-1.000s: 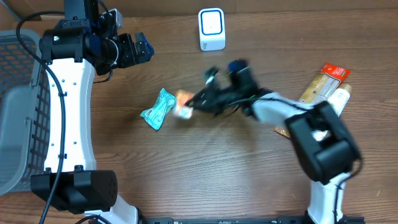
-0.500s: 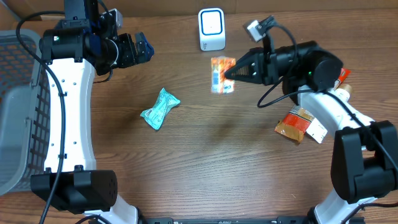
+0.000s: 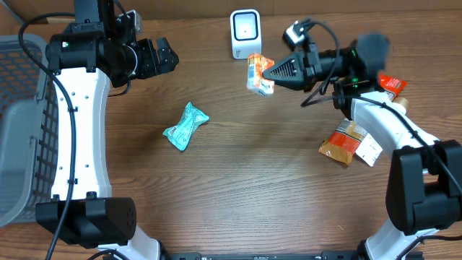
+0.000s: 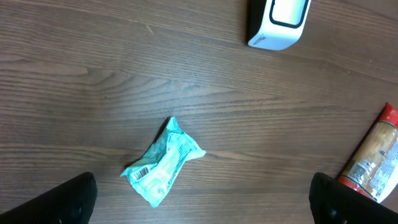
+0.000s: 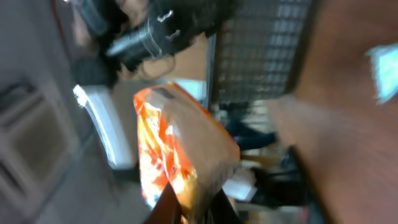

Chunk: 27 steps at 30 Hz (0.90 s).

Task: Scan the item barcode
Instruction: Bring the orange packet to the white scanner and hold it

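Orange snack packet (image 3: 258, 74) is hanging above the desk (image 3: 253, 195), pinched at its right edge by the right gripper (image 3: 269, 74), whose jaws are closing narrowly on it. The packet is sitting just below and slightly right of the white barcode scanner (image 3: 245, 34), which is standing near the desk's far edge; whether packet and scanner are touching is not showing. The right wrist view is blurring heavily, showing the orange packet clamped between the fingers. The left gripper (image 3: 162, 58) is hovering at the upper left with its jaws spreading wide and holding nothing. Under it, a teal packet (image 3: 185, 126) is lying on the desk, its barcode facing up in the left wrist view. At the right side, a brown box (image 3: 346, 143) and a long red-capped pack (image 3: 375, 94) are lying near each other. A grey basket (image 3: 14, 108) is sitting at the left edge.
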Motion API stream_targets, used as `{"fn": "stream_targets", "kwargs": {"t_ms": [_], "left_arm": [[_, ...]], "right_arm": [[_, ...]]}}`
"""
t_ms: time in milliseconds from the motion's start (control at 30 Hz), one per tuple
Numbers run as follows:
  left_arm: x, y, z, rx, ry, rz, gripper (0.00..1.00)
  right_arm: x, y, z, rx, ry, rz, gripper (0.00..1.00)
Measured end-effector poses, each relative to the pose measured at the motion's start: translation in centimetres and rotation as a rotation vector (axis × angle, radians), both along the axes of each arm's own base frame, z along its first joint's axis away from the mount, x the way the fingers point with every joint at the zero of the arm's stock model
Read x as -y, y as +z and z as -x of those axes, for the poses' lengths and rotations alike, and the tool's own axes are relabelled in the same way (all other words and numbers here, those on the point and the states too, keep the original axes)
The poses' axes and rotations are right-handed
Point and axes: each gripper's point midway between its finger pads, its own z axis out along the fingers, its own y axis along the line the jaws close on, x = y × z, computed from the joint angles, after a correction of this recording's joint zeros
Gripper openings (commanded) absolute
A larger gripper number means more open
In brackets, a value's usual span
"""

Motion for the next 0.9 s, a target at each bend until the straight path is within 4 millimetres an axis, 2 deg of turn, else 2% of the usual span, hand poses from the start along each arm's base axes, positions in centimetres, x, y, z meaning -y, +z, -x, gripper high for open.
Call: {"fn": "stream_targets", "kwargs": {"t_ms": [100, 300, 433, 500, 533, 567, 700, 800, 900], "left_arm": [[0.0, 0.0, 0.0, 0.0, 0.0, 0.0, 1.0], [0.0, 0.0, 0.0, 0.0, -0.001, 0.002, 1.0], [0.0, 0.0, 0.0, 0.0, -0.001, 0.002, 1.0], [0.0, 0.0, 0.0, 0.0, -0.001, 0.002, 1.0], [0.0, 0.0, 0.0, 0.0, -0.001, 0.002, 1.0], [0.0, 0.0, 0.0, 0.0, -0.001, 0.002, 1.0], [0.0, 0.0, 0.0, 0.0, -0.001, 0.002, 1.0], [0.0, 0.0, 0.0, 0.0, -0.001, 0.002, 1.0], [0.0, 0.0, 0.0, 0.0, -0.001, 0.002, 1.0]], "right_arm": [[-0.1, -3.3, -1.1, -0.113, -0.06, 0.037, 0.04], [0.5, -9.3, -2.9, -0.109, -0.246, 0.203, 0.04], [1.8, -12.8, -2.9, -0.13, -0.316, 0.411, 0.03], [2.7, -13.4, -3.0, -0.116, -0.337, 0.553, 0.03], [3.5, -13.1, -3.4, -0.061, -0.354, 0.672, 0.03], [3.6, -12.7, -3.6, -0.038, -0.358, 0.698, 0.03], [4.1, -7.6, -7.2, 0.304, -0.461, 0.932, 0.04], [3.0, -3.7, -10.1, 0.627, -0.581, 1.066, 0.04], [1.7, -1.0, -12.4, 0.872, -0.7, 1.16, 0.04]]}}
